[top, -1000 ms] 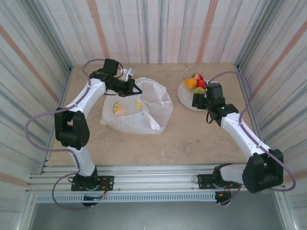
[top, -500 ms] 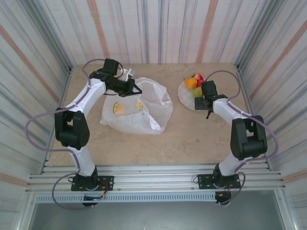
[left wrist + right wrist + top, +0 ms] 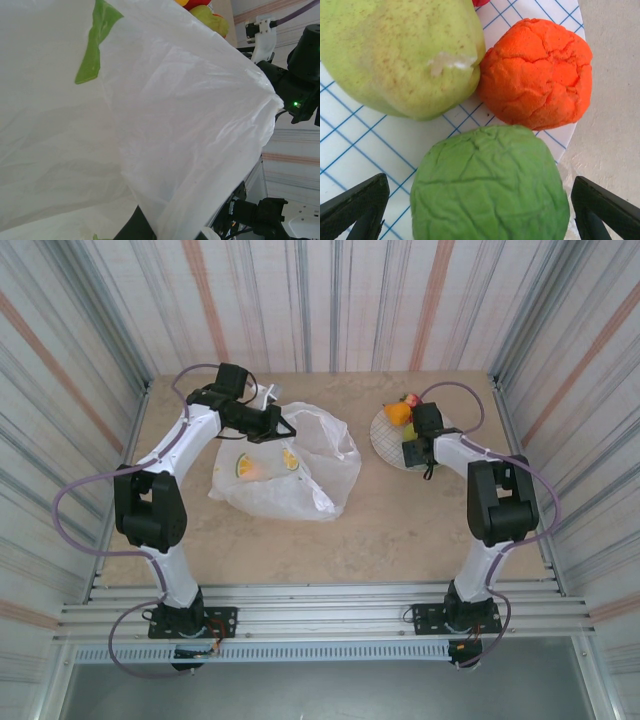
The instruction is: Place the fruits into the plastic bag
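Observation:
The plastic bag (image 3: 300, 468) lies crumpled left of centre, white with lemon-slice prints, its mouth lifted at the back. My left gripper (image 3: 273, 426) is shut on the bag's upper edge; in the left wrist view the white film (image 3: 165, 125) drapes over one dark finger (image 3: 132, 230). Fruits sit on the round gridded plate (image 3: 383, 440): an orange one (image 3: 398, 413), a red one (image 3: 416, 400). Close to the right wrist camera lie a wrinkled green fruit (image 3: 490, 185), an orange fruit (image 3: 537, 72) and a pale green pear-like one (image 3: 400, 55). My right gripper (image 3: 480, 215) stands open astride the wrinkled green fruit.
Corrugated striped walls close in the table at the back and both sides. A metal rail (image 3: 320, 625) runs along the near edge by the arm bases. Bare tan tabletop (image 3: 380, 530) lies between the bag and the rail.
The right arm has folded in and brought its gripper forward and down onto the plate among the fruits. The left arm and the bag have not moved.

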You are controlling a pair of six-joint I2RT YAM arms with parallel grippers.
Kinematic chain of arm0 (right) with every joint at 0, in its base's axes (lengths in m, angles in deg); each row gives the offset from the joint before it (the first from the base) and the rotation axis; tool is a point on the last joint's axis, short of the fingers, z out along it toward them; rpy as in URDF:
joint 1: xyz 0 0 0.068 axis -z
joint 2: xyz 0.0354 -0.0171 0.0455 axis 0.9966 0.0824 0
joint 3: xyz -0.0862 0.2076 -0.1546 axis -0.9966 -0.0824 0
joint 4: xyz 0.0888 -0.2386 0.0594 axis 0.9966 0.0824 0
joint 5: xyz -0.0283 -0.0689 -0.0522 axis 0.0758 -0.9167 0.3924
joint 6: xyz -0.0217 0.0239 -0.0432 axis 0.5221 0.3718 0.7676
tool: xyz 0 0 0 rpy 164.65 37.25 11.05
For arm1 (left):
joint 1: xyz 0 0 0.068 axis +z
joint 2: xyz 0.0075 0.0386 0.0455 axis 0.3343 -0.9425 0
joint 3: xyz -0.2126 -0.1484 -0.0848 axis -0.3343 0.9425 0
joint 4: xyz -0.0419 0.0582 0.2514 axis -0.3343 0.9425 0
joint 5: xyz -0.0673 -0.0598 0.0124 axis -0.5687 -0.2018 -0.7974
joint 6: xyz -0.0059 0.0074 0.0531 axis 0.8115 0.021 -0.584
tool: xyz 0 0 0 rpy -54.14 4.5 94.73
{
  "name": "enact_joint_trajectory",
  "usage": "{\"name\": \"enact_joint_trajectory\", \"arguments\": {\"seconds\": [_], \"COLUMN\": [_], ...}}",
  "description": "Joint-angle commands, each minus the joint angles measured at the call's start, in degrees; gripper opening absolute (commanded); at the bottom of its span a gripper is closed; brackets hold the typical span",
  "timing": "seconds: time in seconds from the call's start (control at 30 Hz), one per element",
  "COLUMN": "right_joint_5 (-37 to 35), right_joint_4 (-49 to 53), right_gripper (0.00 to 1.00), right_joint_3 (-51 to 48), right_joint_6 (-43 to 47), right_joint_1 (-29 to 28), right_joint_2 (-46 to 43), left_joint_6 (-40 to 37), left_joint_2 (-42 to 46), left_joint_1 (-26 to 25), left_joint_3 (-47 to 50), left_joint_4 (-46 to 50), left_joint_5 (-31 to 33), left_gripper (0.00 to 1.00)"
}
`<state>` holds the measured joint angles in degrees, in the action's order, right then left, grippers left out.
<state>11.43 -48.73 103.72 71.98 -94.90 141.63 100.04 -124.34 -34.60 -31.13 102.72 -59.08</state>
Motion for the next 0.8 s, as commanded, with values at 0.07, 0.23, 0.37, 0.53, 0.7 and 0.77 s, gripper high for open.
{"name": "enact_joint_trajectory", "arguments": {"seconds": [0.07,0.23,0.37,0.53,0.7,0.77], "right_joint_5": [-1.1,-1.9,-1.3,-1.4,-2.2,-2.6], "right_joint_4": [0.2,0.5,1.2,1.7,2.4,2.8], "right_gripper": [0.90,0.82,0.75,0.68,0.65,0.63], "right_joint_3": [3.0,4.6,4.8,3.6,0.7,-0.7], "right_joint_6": [2.5,3.2,3.0,2.1,0.4,-0.5], "right_joint_1": [0.6,0.8,0.8,0.4,-0.4,-1.1], "right_joint_2": [2.7,4.5,4.4,2.4,-2.0,-4.6], "left_joint_6": [0.0,0.1,-0.1,0.0,-0.1,-0.1], "left_joint_2": [2.9,2.9,2.9,2.9,3.0,3.1], "left_joint_1": [0.0,0.0,0.0,0.0,0.0,-0.1], "left_joint_3": [0.6,0.5,0.5,0.5,0.5,0.5], "left_joint_4": [0.4,0.5,0.5,0.6,0.6,0.6], "left_joint_5": [-0.7,-0.8,-0.8,-0.8,-0.8,-0.8], "left_gripper": [0.00,0.00,0.00,0.00,0.00,0.00]}}
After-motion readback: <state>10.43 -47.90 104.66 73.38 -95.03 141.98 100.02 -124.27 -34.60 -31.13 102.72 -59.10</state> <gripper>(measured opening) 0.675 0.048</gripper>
